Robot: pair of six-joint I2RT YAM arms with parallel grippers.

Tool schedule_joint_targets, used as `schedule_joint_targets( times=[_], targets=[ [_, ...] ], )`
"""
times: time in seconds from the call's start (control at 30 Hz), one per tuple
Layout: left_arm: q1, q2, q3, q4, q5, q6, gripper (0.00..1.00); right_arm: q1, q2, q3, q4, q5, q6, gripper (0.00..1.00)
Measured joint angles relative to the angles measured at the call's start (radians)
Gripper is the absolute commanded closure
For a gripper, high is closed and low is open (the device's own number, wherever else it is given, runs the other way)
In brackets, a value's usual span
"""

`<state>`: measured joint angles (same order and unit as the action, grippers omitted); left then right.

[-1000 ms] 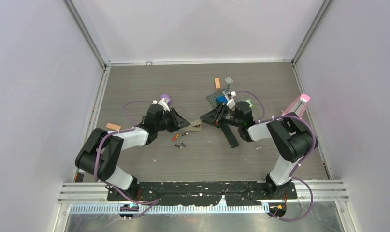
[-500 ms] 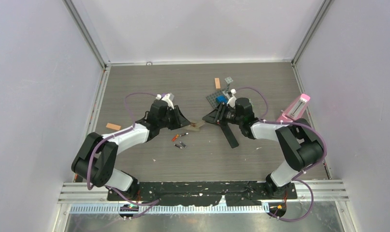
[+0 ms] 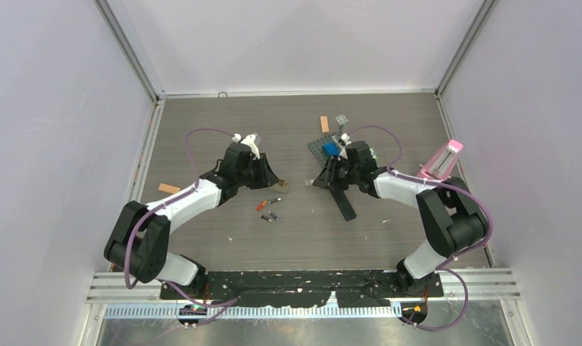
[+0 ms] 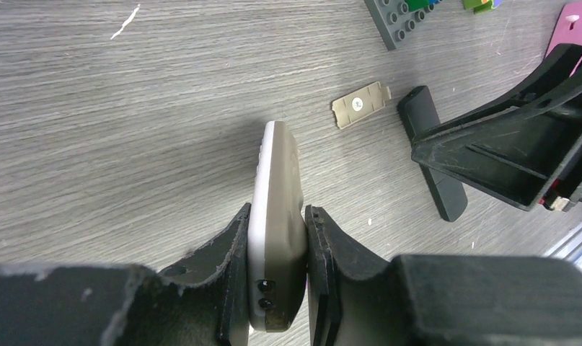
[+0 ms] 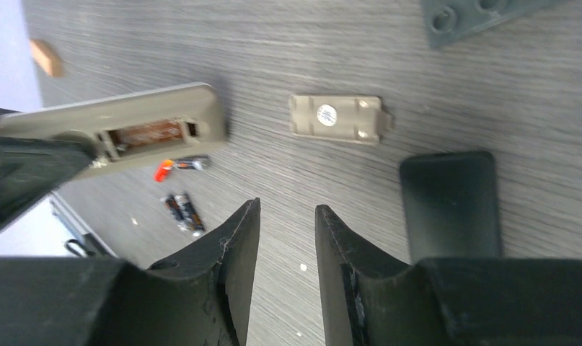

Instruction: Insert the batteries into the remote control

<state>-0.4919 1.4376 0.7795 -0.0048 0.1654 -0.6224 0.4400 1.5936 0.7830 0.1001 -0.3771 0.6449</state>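
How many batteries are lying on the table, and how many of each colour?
orange-red battery: 1
dark batteries: 3 (two side by side, one next to the orange-red one)
Total: 4

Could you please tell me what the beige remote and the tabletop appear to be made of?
The slim beige remote control looks like matte moulded plastic: smooth, rounded edges, no shine. The grey tabletop seems wood-grain laminate, judging by its fine streaks.
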Motion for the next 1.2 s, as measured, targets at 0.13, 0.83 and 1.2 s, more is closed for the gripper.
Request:
schedule_joint_targets(
  times=[0.13,0.83,1.2],
  targets=[
    [0.000,-0.023,0.010,-0.048,-0.005,0.038,1.00,-0.001,-0.002,0.000,-0.083,0.027,-0.055,0.59],
    [0.002,-0.134,0.558,-0.776,0.573,0.685,1.00,0.037,-0.359,0.141,-0.049,-0.548,-0.311,0.03],
    [0.002,-0.179,0.739,-1.026,0.748,0.846,1.00,0.227,-0.352,0.349,-0.263,-0.642,-0.489,0.12]
  ],
)
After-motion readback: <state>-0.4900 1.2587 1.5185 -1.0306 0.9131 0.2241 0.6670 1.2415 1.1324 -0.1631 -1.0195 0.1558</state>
